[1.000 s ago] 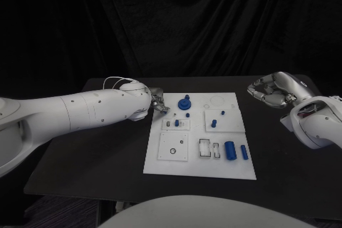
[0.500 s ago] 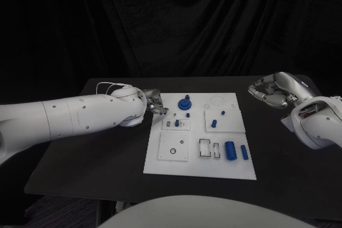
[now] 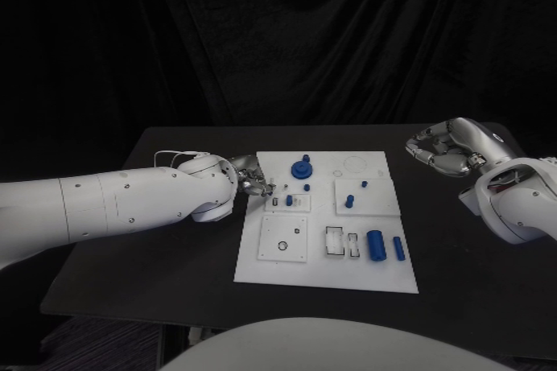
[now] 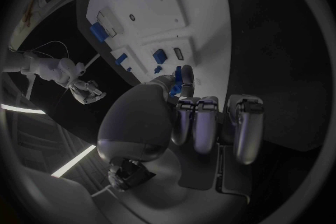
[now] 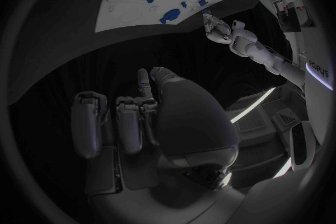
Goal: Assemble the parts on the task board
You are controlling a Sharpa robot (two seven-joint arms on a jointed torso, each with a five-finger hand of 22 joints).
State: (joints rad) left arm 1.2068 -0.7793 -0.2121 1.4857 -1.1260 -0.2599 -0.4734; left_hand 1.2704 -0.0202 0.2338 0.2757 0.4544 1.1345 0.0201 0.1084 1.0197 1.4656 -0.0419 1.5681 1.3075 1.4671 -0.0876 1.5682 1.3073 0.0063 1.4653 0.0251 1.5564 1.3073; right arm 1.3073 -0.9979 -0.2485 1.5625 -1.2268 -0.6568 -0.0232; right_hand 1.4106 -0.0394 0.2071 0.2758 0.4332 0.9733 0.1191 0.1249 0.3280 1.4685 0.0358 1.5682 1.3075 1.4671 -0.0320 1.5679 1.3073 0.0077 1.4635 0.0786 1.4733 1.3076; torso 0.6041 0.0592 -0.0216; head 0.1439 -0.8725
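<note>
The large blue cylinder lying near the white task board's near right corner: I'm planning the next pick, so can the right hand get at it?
Probably yes: the large blue cylinder lies uncovered, and the right hand hovers off the task board with nothing between.

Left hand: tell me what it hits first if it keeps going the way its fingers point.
Probably the task board: the left hand sits at its left edge, fingers aimed down toward the small white plate with the blue block. Height is unclear.

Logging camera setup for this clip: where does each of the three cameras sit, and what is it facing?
Head view: on the robot's head, looking down at the task board; both arms enter, left hand at the board's edge, right hand off it.
Left wrist view: behind the left hand, facing the board.
Right wrist view: behind the right hand, facing the board.
All three share the board; both wrist views show the other hand.
</note>
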